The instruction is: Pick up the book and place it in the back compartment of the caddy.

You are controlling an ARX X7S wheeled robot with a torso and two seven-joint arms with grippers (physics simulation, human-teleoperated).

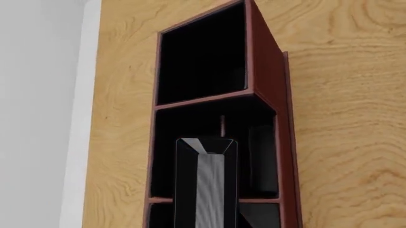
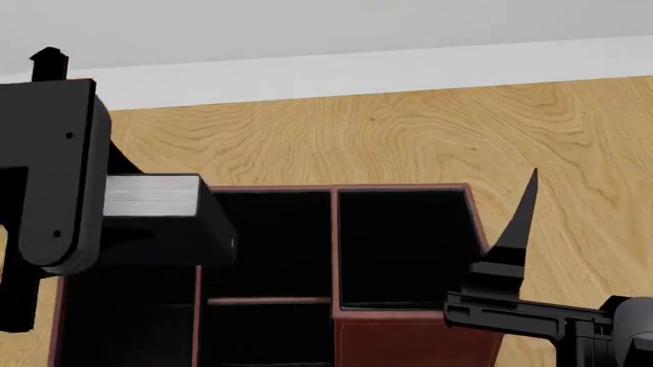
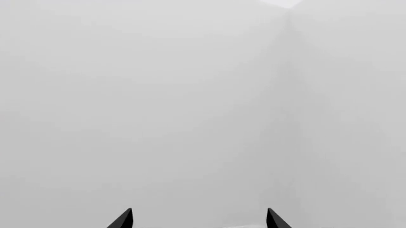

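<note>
Two arms in the head view. At far left, the left gripper (image 2: 153,229), bulky and black, is clenched on the book (image 2: 151,196), whose light-grey face shows between the dark fingers. Book sits at middle left of the frame, over the caddy (image 2: 408,329). Left wrist view: the book (image 1: 209,190) stands in the lower centre, its grey striped face between black sides, over the caddy's (image 1: 266,71) cross-divided middle column; whether it touches the floor, cannot tell. At lower right of the head view, right gripper (image 2: 515,229) beside the caddy's right wall; right wrist view shows its two tips (image 3: 198,219) spread apart against blank grey, grasping nothing.
</note>
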